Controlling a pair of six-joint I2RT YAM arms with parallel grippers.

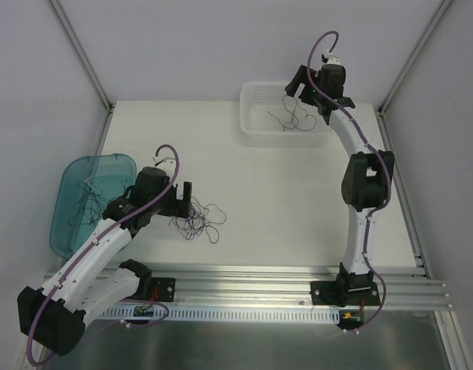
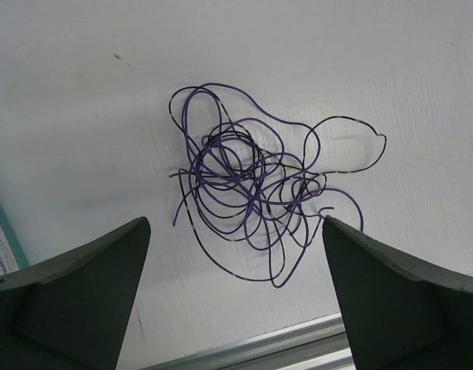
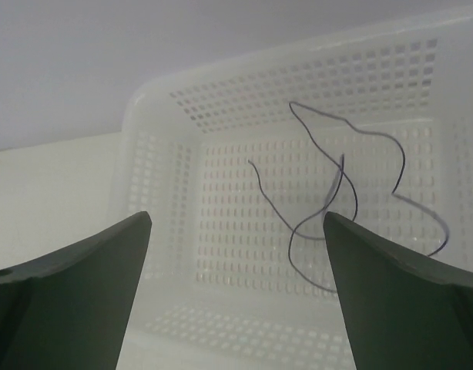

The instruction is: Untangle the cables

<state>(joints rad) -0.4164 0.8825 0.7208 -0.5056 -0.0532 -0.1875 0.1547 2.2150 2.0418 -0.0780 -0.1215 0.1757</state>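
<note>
Sorting looks partly done: one loose wire lies in the white basket. A knotted clump of cables waits on the table under the left gripper. It and the right gripper have fingers spread wide, holding nothing.

The whole table is seen from above and behind in the top view. Its centre-left tangled cables are shown closely, from above, by the left wrist view; its upper-right white basket by the right wrist view.
</note>
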